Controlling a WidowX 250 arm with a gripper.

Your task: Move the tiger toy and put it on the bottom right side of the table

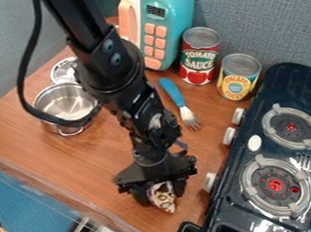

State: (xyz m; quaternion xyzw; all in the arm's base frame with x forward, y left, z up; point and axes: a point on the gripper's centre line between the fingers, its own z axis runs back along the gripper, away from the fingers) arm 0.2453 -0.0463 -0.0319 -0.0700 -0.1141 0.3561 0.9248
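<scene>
"Gripper (162,193) first: what's it up to?"

"Mine is closed on the tiger (164,199). I have one finger on either side of it, and its pale, patterned face pokes out below them."

"And where's that?"

"Low in the view, just left of the middle from the camera's side, over the wood of the table (101,164). I'm between the table's near edge and the stove (221,203). Whether the tiger touches the wood, I can't tell."

"How is your arm (108,66) lying?"

"It slants down from the top edge, with the gripper pointing at the wood. My black cable (24,72) loops out beside it and crosses over the pot (69,105)."

"Just the pot over there?"

"A lid (64,70) too, right behind it. Both are shiny metal."

"What's at the back?"

"A teal microwave (179,16) with orange buttons, then a red can (199,57) just beside it, then a yellow can (238,77) close to the stove. A fork (180,103) lies in front of them, blue handle towards the microwave, tines towards me."

"And the stove itself?"

"Dark, down the right side of the view. It has two round burners (275,185), and white knobs (210,182) along the side facing me."
</scene>
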